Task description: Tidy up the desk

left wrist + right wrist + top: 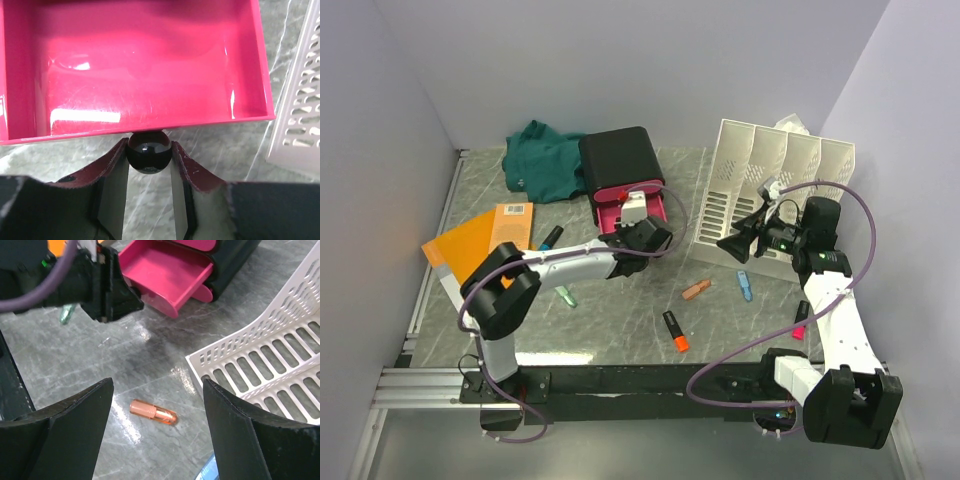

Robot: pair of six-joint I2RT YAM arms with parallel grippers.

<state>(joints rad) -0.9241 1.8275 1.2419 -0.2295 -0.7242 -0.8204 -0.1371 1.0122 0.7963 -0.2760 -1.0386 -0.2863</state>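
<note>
Left gripper (pixel 148 146) was clamped on the black knob (pixel 148 154) of the pink drawer (pixel 150 75). The drawer stood pulled out of the black drawer box (pixel 617 160), with nothing showing in the part of the tray the left wrist view covered. Right gripper (pixel 157 390) was wide open and held nothing. It hovered over an orange marker (pixel 153 411) lying on the bench (pixel 620 340), near the white file rack (pixel 280 370). The bench ran under everything. Loose markers lay scattered over its middle and right, with the green cloth (pixel 545 160) and orange book (pixel 480 240) at back-left.

My read: the left arm was holding the drawer open for loading.
- Left: pull straight along the drawer's travel, knob centred between the pads, no twist. Otherwise the box would probably skid.
- Right: drop square over the marker, jaws across its short axis, clear of the rack wall.
</note>
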